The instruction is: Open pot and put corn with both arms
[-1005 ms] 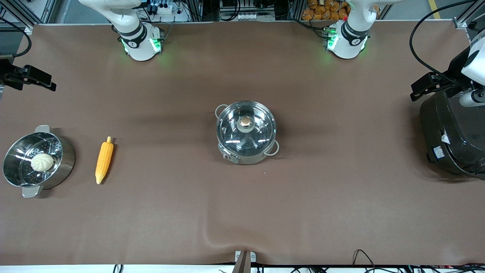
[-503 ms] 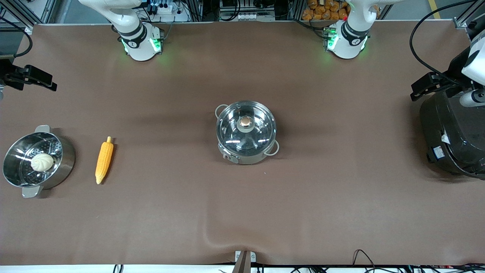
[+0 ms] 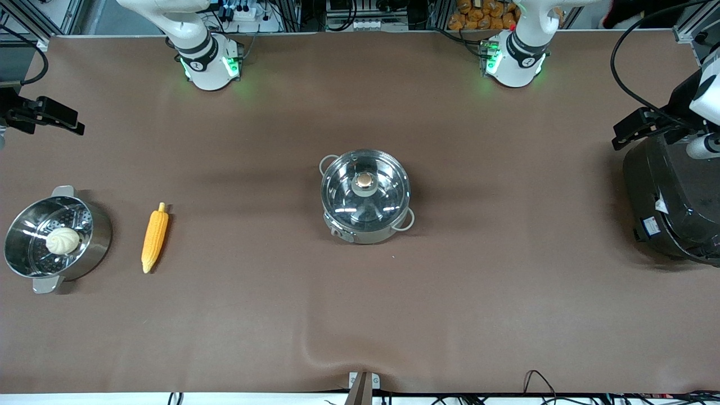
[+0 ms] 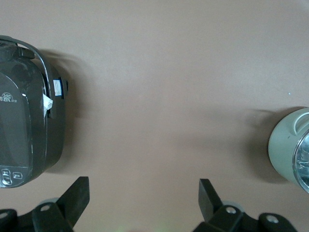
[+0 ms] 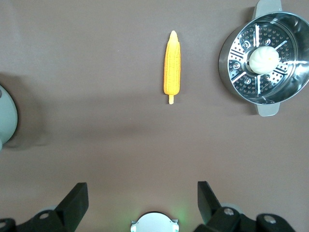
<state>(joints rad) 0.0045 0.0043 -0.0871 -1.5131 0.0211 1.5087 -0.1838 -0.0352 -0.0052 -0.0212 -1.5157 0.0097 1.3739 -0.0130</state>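
Lying flat on bench point(image 3: 360, 315) toward right arm's end: corn point(image 3: 154, 238), long axis running near-to-far, tapered tip nearer front camera, stub farther. Sitting mid-bench, lid on: pot point(image 3: 365, 195). Hanging high, spread wide, holding nothing: right claw point(image 5: 142, 195) near corn (better placed); left claw point(image 4: 144, 193) between pot and black cooker point(image 3: 669, 197).

We see a brown table point(image 3: 360, 315), yellow-orange corn point(image 3: 154, 237), shiny steel pot point(image 3: 365, 194) with clear lid and pale handles, steel steamer point(image 3: 53, 239) with perforated insert, pale bun point(image 3: 62, 240), black cooker point(image 3: 669, 197), white-and-black arms.
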